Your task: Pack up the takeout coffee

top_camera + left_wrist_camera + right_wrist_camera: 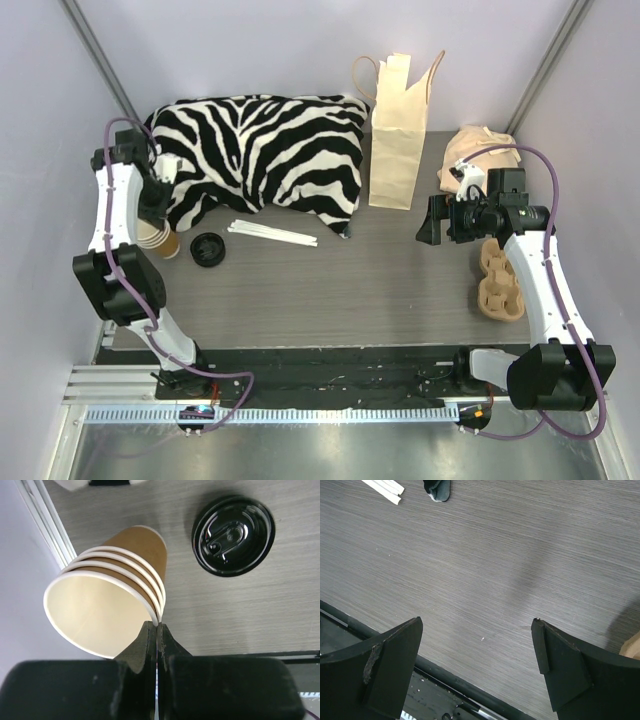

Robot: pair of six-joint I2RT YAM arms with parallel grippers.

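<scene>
Nearest me, well to the right of and nearer than the zebra-striped black-and-white cushion (260, 150), the right hand (476, 622) hangs over the grey wood-grain counter (485, 555). Its two dark fingers are set wide apart, with nothing between them. Just to the left of that arm lies a tan moulded-pulp cup carrier (498, 285).

At the cushion's near left corner the left hand (157, 627) is raised, its fingers pressed together. Their tips sit right on the white rim of the brown kraft-paper takeout cups (142, 545) and seem to nip the paper wall. These cups are round and tapered, four nested in one stack. The stack is tilted, with its open mouth towards the wrist camera.

Just beside the stack, on the cushion's near side, a flat round black plastic lid (233, 535) lies on the counter. A few thin white sticks (270, 233) lie side by side under the cushion's near edge.

By the cushion's right end a tall pale kraft paper bag (398, 150) with handles stands upright. Farther right of it, a crumpled beige cloth (478, 145) sits in the corner.
</scene>
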